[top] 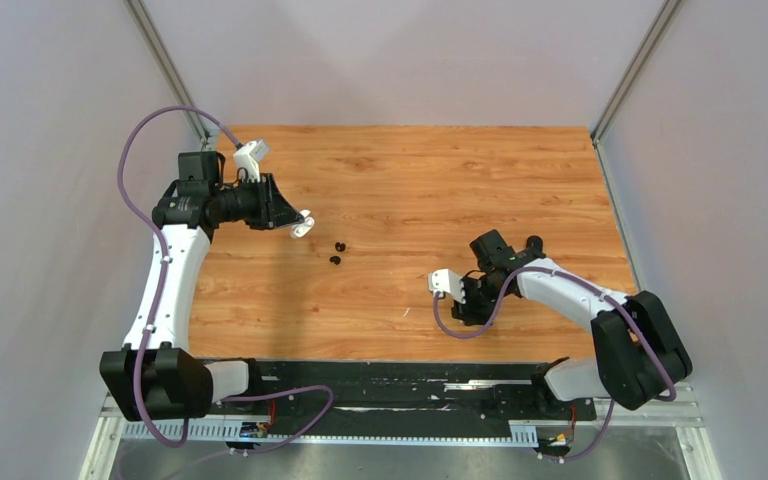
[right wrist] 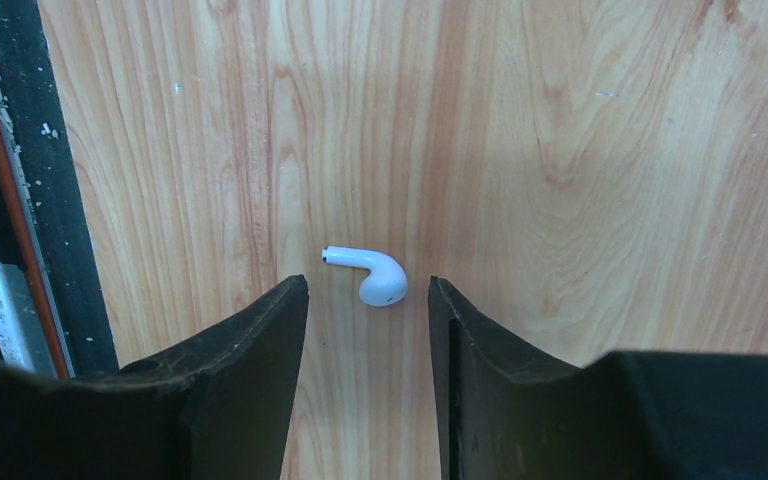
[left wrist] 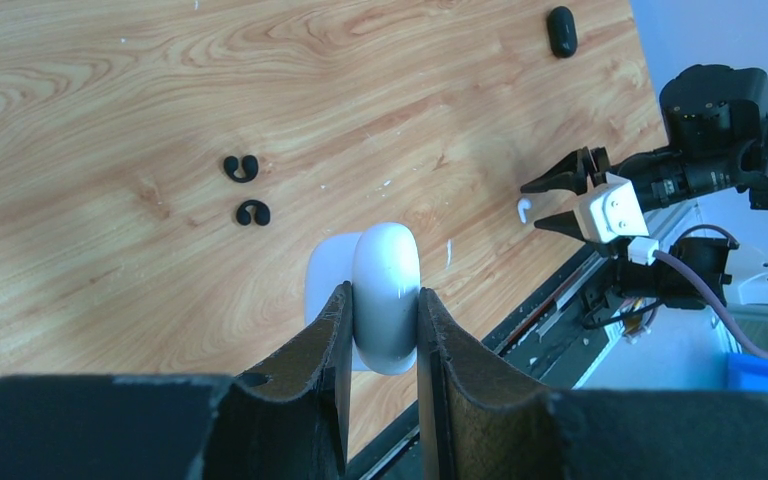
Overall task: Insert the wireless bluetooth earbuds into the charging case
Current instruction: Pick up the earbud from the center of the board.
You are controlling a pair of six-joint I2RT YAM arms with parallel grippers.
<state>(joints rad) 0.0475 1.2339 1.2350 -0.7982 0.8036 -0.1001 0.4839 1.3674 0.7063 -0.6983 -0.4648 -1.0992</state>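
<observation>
My left gripper (left wrist: 382, 290) is shut on the white charging case (left wrist: 388, 270) and holds it on edge above the table's left side; a second white part of the case juts out left of the left finger. From above, the case (top: 303, 223) shows at the tip of the left gripper (top: 298, 222). One white earbud (right wrist: 375, 275) lies flat on the wood, stem pointing left. My right gripper (right wrist: 368, 290) hangs open over it, the earbud just beyond the gap between the fingertips and touching neither. The same earbud (top: 406, 312) lies at the tip of the right gripper (top: 455, 300).
Two small black C-shaped pieces (left wrist: 241, 167) (left wrist: 253, 212) lie on the wood between the arms, also visible from above (top: 338, 253). A black oval piece (left wrist: 561, 30) rests farther back. The black base rail (top: 410, 385) runs along the near edge, close to the earbud.
</observation>
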